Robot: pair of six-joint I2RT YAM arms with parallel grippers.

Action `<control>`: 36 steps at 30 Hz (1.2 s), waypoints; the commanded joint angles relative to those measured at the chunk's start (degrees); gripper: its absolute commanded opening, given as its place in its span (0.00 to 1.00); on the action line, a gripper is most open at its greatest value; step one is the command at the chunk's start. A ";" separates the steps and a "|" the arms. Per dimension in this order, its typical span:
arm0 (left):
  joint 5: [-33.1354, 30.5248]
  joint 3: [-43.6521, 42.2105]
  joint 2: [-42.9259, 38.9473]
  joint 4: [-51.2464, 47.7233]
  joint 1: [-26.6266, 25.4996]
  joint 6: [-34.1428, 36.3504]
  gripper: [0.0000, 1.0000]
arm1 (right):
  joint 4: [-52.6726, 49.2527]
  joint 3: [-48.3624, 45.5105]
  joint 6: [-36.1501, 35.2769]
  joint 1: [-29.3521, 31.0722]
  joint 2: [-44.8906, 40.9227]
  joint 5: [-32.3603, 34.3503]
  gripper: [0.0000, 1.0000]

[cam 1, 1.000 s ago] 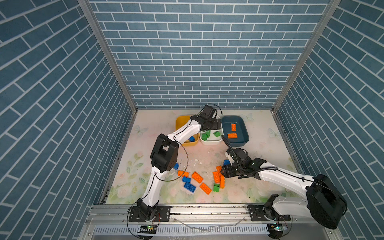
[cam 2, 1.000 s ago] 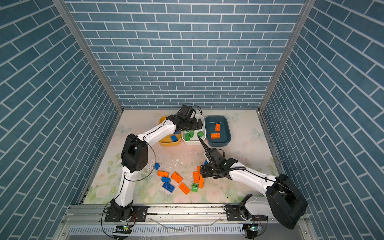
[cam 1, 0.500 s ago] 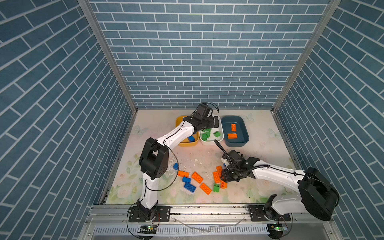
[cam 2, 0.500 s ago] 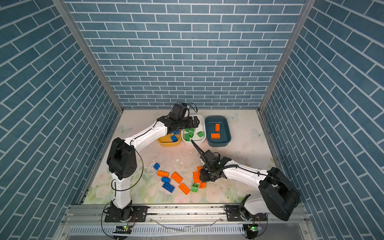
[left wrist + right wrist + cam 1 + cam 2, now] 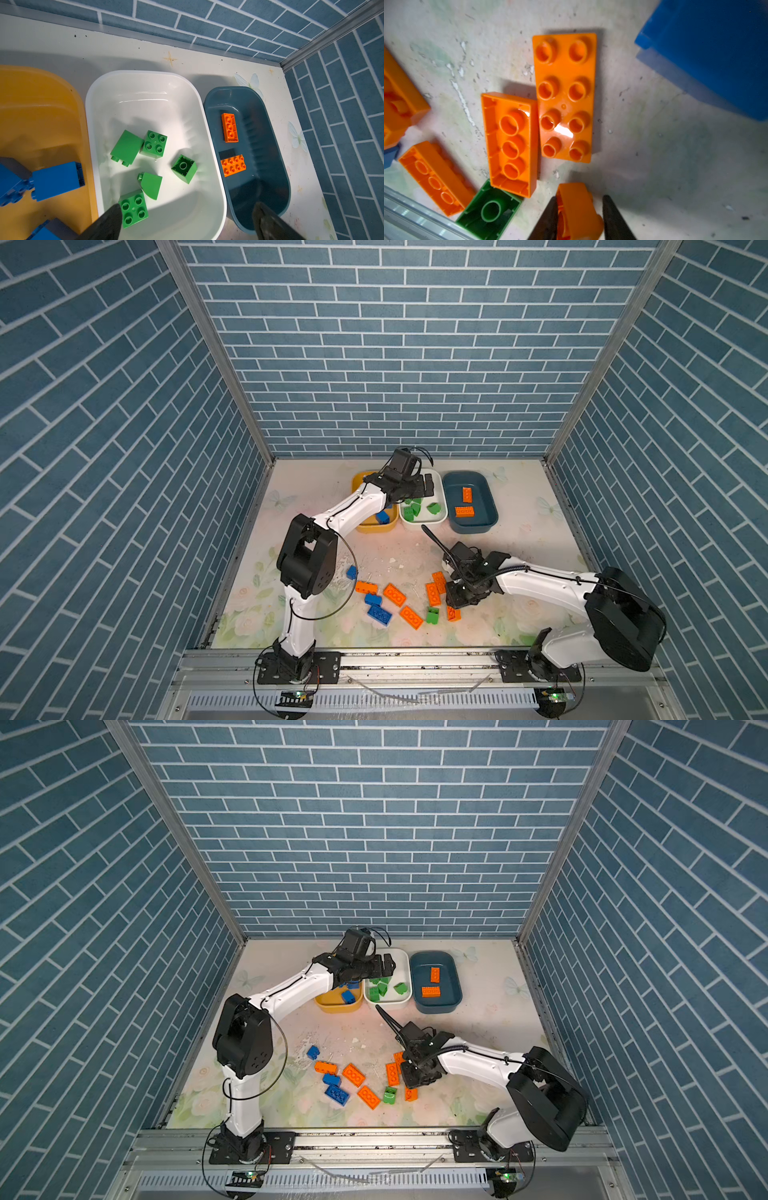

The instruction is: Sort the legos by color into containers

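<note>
So, the left gripper point(image 5: 187, 204) is seen hanging over the white tub point(image 5: 145, 89), jaws spread wide and nothing caught between them. Five green bricks point(image 5: 153, 143) are scattered loose on that tub's floor. The yellow tub point(image 5: 41, 99) is set just beside it on one side, with a few blue bricks point(image 5: 56, 179) piled in. The teal tub point(image 5: 268, 145) is on the other side, where two orange bricks point(image 5: 229, 127) are laid flat, a bit apart. All three tubs are lined up at the back of the table point(image 5: 519, 531).

Down at the front, the right gripper point(image 5: 580, 197) is lowered into the loose pile. Its jaws are drawn in narrow around a small orange brick point(image 5: 577, 209), still closing, with one finger on each side. Whether it's lifted off the table can't be told. Nearby, a studs-up orange plate point(image 5: 564, 97) and an upturned orange piece point(image 5: 510, 143) are laid touching side by side, and an upturned green brick point(image 5: 490, 209) is tucked against the latter's end. In a top view, more loose orange pieces point(image 5: 394, 594) and loose blue pieces point(image 5: 379, 614) are spread toward the left arm's base.
</note>
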 commanded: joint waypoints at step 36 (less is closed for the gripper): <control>-4.13 -21.57 -18.32 -1.60 2.13 -2.75 0.99 | 25.28 18.57 -12.79 -25.84 4.87 23.33 0.00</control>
